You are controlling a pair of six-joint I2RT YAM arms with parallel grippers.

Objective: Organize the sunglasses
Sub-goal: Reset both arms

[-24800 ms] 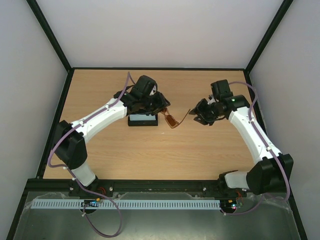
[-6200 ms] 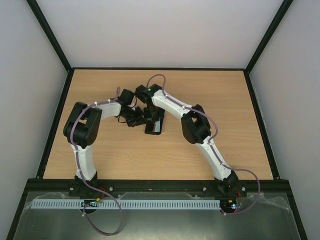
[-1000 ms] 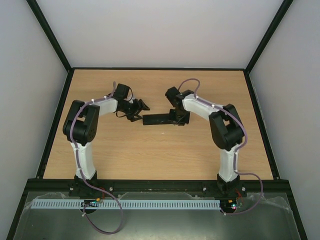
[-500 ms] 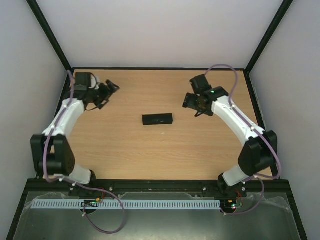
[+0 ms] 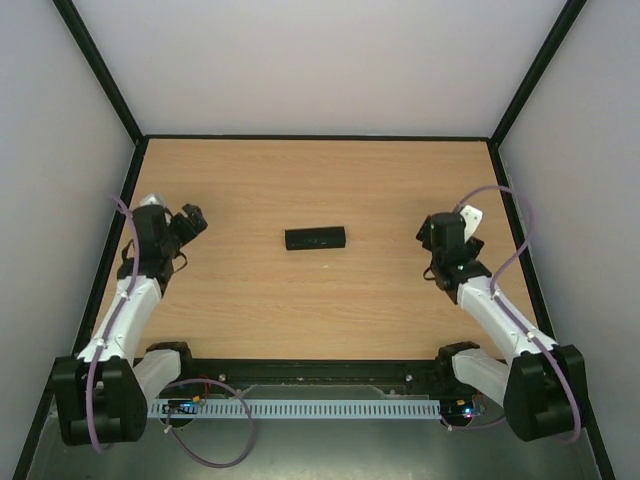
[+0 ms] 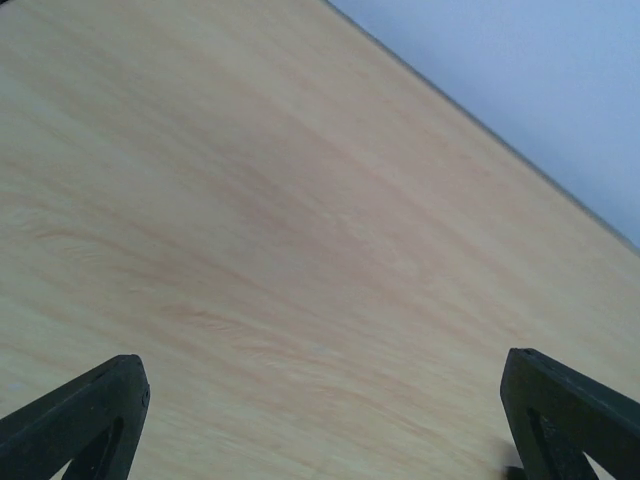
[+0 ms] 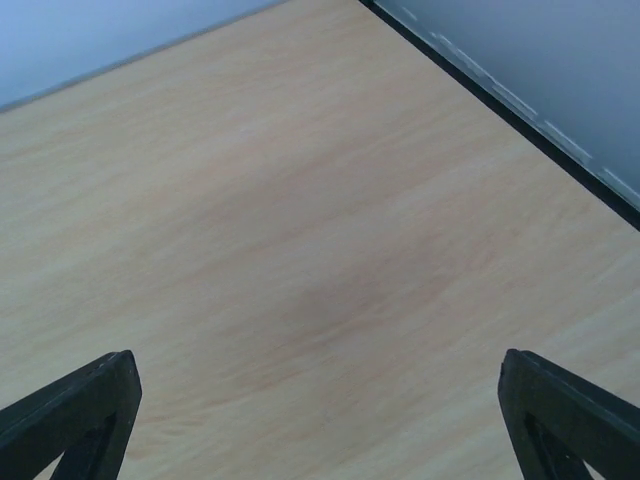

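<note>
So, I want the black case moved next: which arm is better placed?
Left, marginally: left gripper and right gripper are open, about equally far from the case, but left angles toward it.

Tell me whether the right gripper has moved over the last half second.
Yes. The right gripper pulled back toward the near edge, farther right of the black case.

One black case (image 5: 315,238) is counted on the single counter (image 5: 330,310). Two arms are counted, the left arm (image 5: 125,305) and the right arm (image 5: 500,315). Two hands are counted, the left hand (image 5: 188,222) and the right hand (image 5: 440,232).
</note>
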